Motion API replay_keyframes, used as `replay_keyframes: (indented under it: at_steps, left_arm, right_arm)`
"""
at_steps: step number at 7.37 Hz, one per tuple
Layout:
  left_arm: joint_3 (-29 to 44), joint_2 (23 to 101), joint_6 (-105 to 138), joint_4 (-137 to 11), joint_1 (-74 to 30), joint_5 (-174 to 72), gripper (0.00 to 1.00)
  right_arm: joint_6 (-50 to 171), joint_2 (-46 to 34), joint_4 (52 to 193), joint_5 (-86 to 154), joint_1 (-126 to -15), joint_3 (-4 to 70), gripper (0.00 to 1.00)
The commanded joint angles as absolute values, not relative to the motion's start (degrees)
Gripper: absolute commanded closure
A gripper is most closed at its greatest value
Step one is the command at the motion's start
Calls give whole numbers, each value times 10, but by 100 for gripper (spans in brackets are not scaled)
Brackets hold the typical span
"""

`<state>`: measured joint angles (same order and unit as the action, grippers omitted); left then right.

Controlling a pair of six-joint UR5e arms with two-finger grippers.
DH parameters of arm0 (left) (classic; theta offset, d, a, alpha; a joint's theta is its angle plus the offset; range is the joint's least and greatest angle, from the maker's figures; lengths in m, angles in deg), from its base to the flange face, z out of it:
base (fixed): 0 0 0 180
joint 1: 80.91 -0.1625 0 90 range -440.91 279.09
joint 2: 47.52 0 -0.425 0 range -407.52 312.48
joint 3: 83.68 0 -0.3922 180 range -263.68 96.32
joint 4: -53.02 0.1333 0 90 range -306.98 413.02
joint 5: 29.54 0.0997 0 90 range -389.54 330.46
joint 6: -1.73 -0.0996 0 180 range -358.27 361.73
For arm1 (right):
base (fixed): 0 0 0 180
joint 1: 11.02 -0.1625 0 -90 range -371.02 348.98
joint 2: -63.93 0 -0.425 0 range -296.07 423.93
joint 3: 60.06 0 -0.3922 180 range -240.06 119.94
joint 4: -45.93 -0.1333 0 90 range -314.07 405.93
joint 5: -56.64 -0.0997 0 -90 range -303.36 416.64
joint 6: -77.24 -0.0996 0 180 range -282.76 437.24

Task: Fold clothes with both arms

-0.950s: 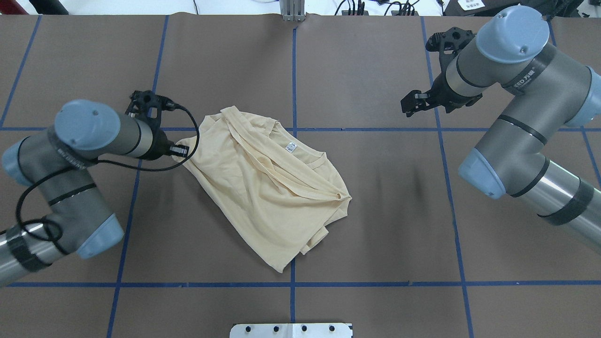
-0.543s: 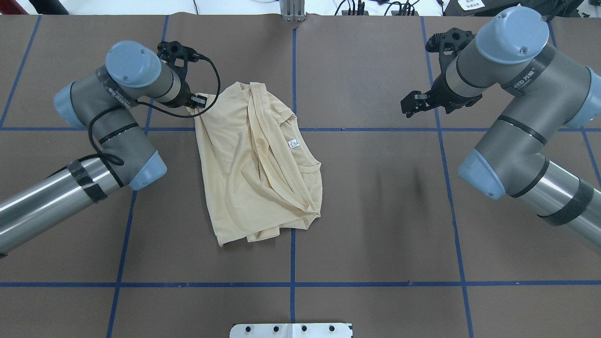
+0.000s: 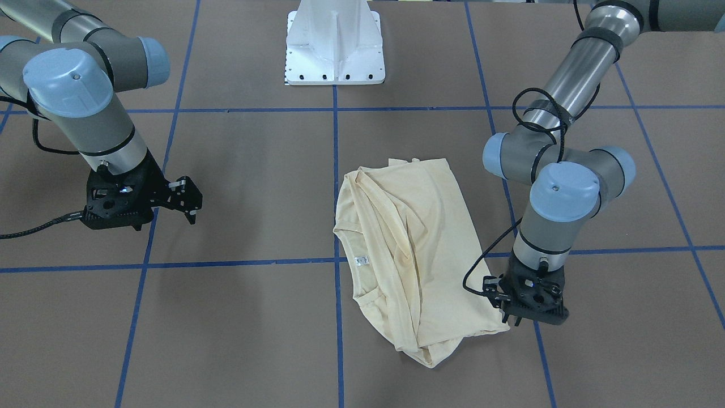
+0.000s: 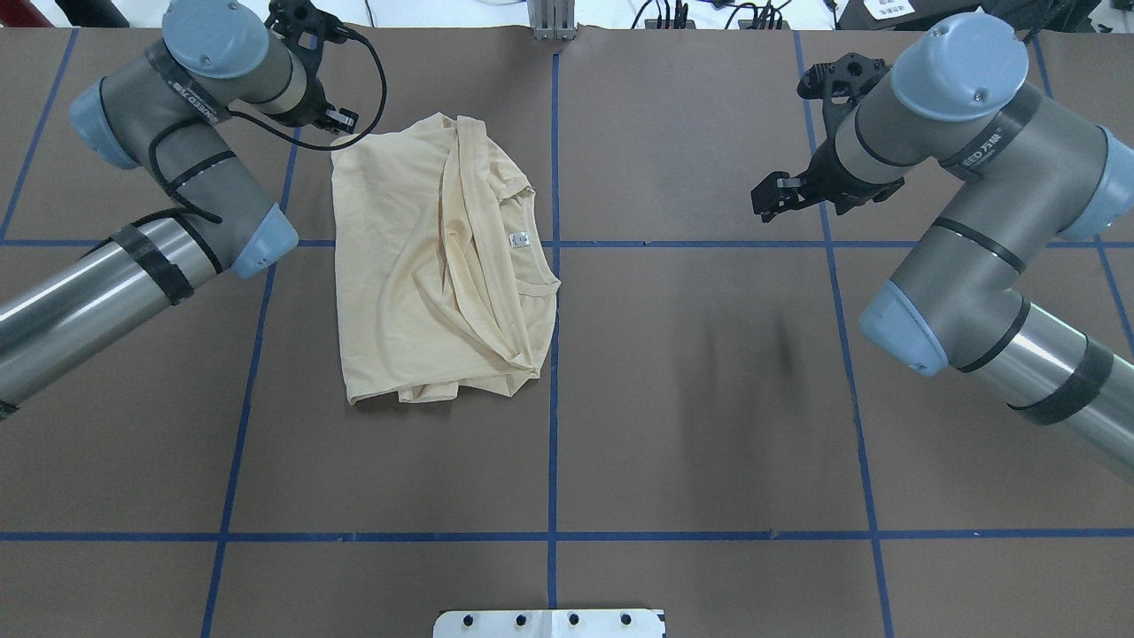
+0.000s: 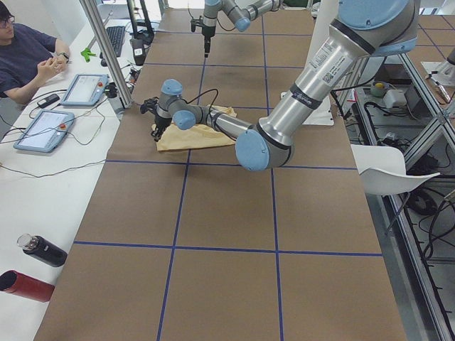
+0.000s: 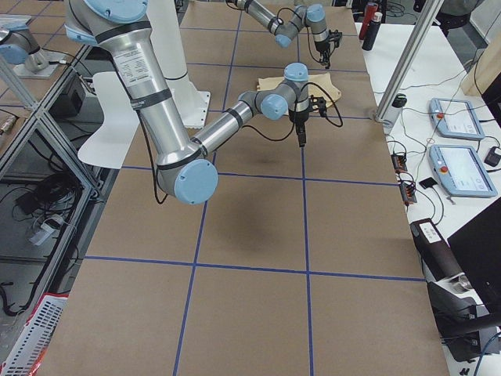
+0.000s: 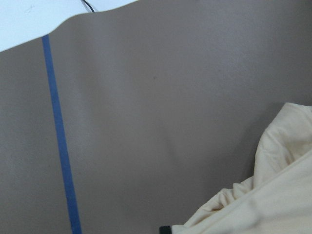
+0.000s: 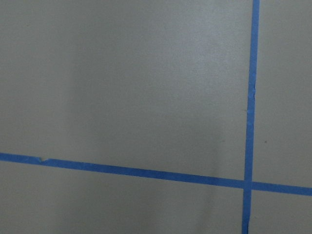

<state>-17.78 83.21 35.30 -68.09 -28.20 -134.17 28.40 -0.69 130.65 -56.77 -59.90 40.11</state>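
Cream T-shirt [image 4: 416, 266]: just dragged and swung square to the tape lines [image 4: 709, 536], now lying left of centre. Left gripper [image 4: 341, 124] just opening at its far corner. Right gripper [image 4: 769, 197] parted, empty, well apart. I judge it's still being straightened, with folding pending.

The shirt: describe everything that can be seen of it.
The shirt is pale cream-yellow and looks like thin fabric. It lies crumpled and loosely folded on the brown table, left of the centre line. Ridged folds run diagonally across it. The round neckline faces the table's middle, with a small white neck label showing inside. No print is visible. Its far corner meets the left gripper, whose jaws are just opening. Nothing else touches it.
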Motion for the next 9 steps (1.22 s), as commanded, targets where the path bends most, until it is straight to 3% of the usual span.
replay_keyframes:
  at_steps: [1,4,6,8,9]
  left_arm:
    - [-171,819,331,-695,-248,-1408,0]
    - [-65,746,302,-690,-240,-1428,0]
    - [-63,743,306,-689,-241,-1427,0]
    - [-63,743,306,-690,-241,-1427,0]
    - [-63,743,306,-690,-241,-1427,0]
  right_arm:
    - [246,41,1307,-567,-582,365,1]
    - [136,142,1307,-551,-517,292,1]
    - [25,200,1277,-475,-470,229,9]
    - [-15,262,1225,-444,-444,117,33]
    - [-16,265,1223,-442,-440,113,43]
